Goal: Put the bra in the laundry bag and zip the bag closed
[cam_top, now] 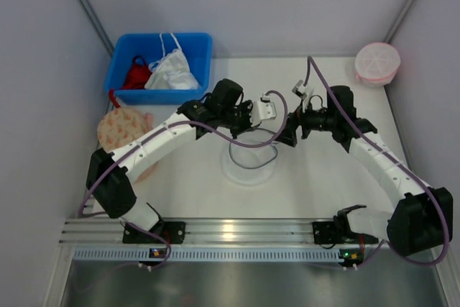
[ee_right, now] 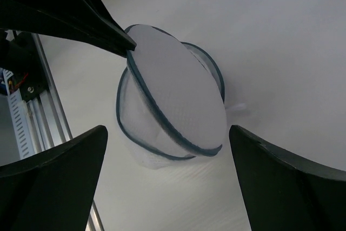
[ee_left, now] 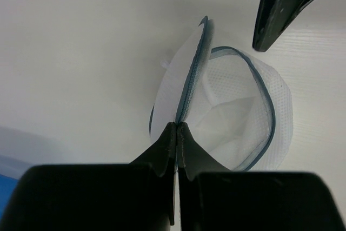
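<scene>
bra point(cam_top: 136, 75) lies in the blue bin point(cam_top: 116, 70) at the upper left of the top view, bunched against the left wall of the bin, with a white garment point(cam_top: 172, 71) just beside it to the right. laundry bag point(cam_top: 250, 157) sits on the table point(cam_top: 323, 177) at the centre of the frame, well apart from the bin, and the bra is not in it. left gripper point(ee_left: 177, 126) is closed tight on the dark rim of the bag's upper flap; in the left wrist view the flap stands on edge, rising from the fingertips toward the top of the frame, while the lower mesh bowl lies open to the right of it. right gripper point(ee_right: 167, 131) hangs above the bag with its jaws spread wide, one finger at each lower corner of the right wrist view, holding nothing and not touching the mesh. a beige patterned disc point(cam_top: 117, 127) lies at the left edge of the table, below the bin, partly under the left arm. a pink mesh bag point(cam_top: 377, 62) rests at the upper right corner.
</scene>
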Motion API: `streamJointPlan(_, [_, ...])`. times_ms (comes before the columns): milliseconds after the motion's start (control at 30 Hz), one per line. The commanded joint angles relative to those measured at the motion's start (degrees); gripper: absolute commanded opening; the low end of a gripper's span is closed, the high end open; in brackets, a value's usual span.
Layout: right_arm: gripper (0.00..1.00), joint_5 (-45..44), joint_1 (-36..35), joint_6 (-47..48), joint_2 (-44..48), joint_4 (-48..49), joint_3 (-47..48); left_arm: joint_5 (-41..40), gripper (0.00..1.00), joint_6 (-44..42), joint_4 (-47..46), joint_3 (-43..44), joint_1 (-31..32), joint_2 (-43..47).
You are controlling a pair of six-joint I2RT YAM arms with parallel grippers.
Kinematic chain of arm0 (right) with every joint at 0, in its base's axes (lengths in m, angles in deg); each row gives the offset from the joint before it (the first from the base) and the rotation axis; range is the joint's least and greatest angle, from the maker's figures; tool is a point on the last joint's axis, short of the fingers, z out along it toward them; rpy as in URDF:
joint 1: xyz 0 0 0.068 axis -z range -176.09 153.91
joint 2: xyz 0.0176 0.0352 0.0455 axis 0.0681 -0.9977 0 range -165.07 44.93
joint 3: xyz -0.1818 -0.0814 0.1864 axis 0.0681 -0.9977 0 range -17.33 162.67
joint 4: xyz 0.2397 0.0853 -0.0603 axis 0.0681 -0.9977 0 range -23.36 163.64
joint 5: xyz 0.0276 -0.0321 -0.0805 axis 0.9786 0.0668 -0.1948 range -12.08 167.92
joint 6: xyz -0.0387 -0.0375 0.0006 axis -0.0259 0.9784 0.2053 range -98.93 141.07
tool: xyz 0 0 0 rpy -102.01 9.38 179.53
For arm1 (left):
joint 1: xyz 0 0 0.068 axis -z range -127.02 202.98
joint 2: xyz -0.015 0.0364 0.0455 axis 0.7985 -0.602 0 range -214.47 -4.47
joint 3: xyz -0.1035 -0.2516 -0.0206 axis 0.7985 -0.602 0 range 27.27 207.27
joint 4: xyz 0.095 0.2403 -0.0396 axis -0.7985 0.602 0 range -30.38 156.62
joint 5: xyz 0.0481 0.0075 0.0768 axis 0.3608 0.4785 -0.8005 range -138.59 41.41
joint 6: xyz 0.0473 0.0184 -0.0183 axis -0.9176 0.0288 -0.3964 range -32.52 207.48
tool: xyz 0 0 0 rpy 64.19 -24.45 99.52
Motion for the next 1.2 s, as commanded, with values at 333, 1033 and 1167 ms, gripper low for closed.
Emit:
streamJointPlan(333, [0.58,-1.6,-5.1,-5.0,-8.0,12.8,-0.1,6.8,0.00,6.4,-0.9,7.1,-0.2,-2.8])
streamJointPlan(1033, [0.00,-22.9,4.3,-26.6,-2.7,15.3,6.6,9.2,0.72,46.3,-3.9,-1.6,-14.5,2.8])
streamJointPlan(1167, [0.00,-25.3,6.5,-29.5,-3.9,15.8,7.9,12.9,0.78,52.4,-7.9,-3.8,-14.3,-0.4])
